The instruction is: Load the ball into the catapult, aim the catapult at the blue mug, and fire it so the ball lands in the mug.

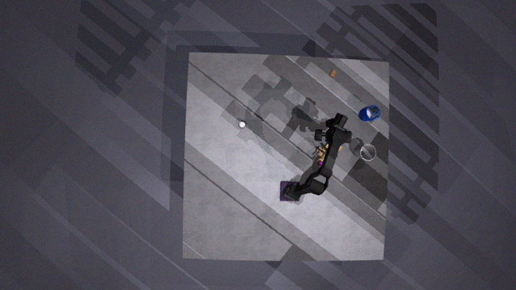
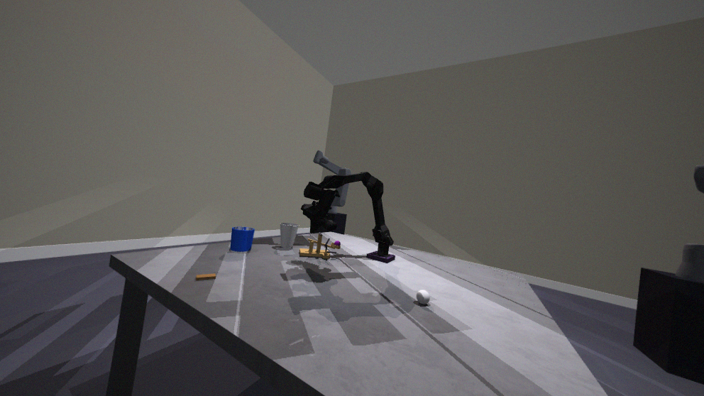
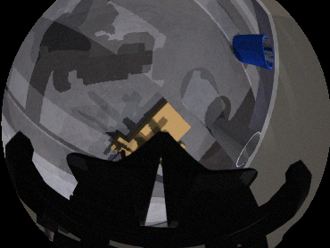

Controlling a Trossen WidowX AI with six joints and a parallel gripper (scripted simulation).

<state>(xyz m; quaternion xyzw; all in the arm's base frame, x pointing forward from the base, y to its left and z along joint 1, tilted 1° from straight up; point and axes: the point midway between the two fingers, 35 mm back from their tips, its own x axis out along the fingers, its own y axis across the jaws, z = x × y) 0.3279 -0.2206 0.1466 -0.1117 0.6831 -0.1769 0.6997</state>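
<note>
The yellow wooden catapult [image 1: 323,150] [image 2: 309,253] [image 3: 177,122] stands on the table. A purple ball [image 1: 320,163] [image 2: 337,243] is at the end of its arm, on the side toward my base. The ball is hidden in the wrist view. My gripper [image 2: 328,226] [image 3: 163,136] is shut and empty, pointing down above the catapult and covering part of it in the wrist view. The blue mug [image 1: 364,114] [image 2: 242,239] [image 3: 250,49] stands upright near the table's edge, away from my base.
A clear, greyish cup [image 2: 288,236] [image 3: 232,136] stands upright near the blue mug. A white ball [image 1: 242,124] [image 2: 422,297] and a flat orange block [image 1: 332,73] [image 2: 205,277] lie on the table. A grey robot arm [image 2: 339,196] stands behind mine in the exterior view.
</note>
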